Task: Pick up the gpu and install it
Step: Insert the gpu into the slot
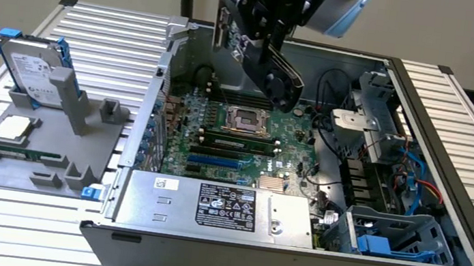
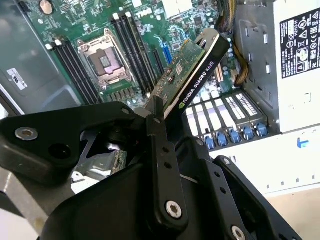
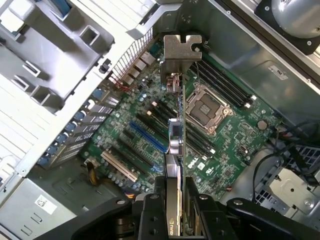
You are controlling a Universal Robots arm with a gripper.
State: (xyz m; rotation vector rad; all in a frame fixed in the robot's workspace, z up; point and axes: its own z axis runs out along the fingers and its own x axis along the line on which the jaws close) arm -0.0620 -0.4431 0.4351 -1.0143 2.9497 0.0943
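Note:
The gpu, a card with a black shroud on one face and a green board on the other, hangs tilted in the air above the motherboard of the open computer case. My gripper is shut on the card's upper end. In the first wrist view the gpu appears edge-on, its silver end bracket farthest from the gripper. It hovers over the long slots, including a blue slot. In the second wrist view the gpu juts out past a black finger.
An empty processor socket sits mid-board beside memory slots. A power supply fills the case front, and a drive cage and cables lie at the exterior view's right. A grey fixture outside the case holds a hard drive.

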